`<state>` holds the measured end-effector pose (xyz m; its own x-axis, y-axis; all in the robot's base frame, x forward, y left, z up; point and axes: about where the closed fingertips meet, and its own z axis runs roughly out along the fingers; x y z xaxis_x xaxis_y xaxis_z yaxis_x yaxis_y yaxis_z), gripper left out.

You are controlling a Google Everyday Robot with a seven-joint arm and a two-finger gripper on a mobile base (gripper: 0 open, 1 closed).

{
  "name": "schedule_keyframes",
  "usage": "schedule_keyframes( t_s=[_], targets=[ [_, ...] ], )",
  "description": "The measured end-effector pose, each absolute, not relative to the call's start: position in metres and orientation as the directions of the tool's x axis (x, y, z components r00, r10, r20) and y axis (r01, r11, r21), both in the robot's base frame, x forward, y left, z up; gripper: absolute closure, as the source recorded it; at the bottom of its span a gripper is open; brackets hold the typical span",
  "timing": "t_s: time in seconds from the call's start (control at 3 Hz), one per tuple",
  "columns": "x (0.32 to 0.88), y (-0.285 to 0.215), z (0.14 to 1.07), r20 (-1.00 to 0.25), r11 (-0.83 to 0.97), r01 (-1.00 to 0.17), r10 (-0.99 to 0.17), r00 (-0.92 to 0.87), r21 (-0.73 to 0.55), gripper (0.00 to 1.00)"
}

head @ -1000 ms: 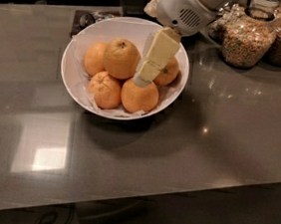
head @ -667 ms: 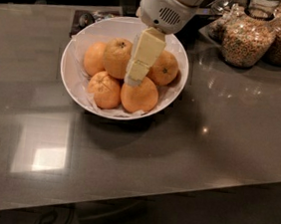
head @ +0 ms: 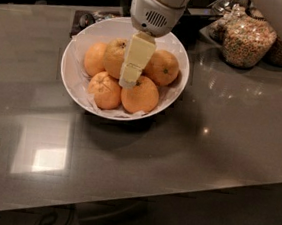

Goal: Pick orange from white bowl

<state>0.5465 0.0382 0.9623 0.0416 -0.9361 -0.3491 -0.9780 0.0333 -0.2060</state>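
The white bowl stands on the grey table and holds several oranges on crinkled white paper. The orange, the largest and palest, with bumpy skin and a dark stem dot, lies at the back middle of the bowl. Smaller, deeper-orange ones lie to its left, to its right and in front. My gripper hangs down from the white wrist over the middle of the bowl. It covers the right side of the orange, and its tip is just above the front oranges.
Glass jars of cereal and a darker jar stand at the back right. A dark flat item lies behind the bowl. The table's front edge runs across the lower part of the view.
My gripper has moved left across the bowl, from over the right-hand orange to the middle, against the largest orange. The oranges and the bowl have not moved.
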Motion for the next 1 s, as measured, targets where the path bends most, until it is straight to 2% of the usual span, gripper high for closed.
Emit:
schedule_keyframes(
  t_s=[1.0],
  targets=[
    [0.5497,0.0435,0.9477,-0.324,0.04,-0.987,-0.946,0.012,-0.154,0.14]
  ],
)
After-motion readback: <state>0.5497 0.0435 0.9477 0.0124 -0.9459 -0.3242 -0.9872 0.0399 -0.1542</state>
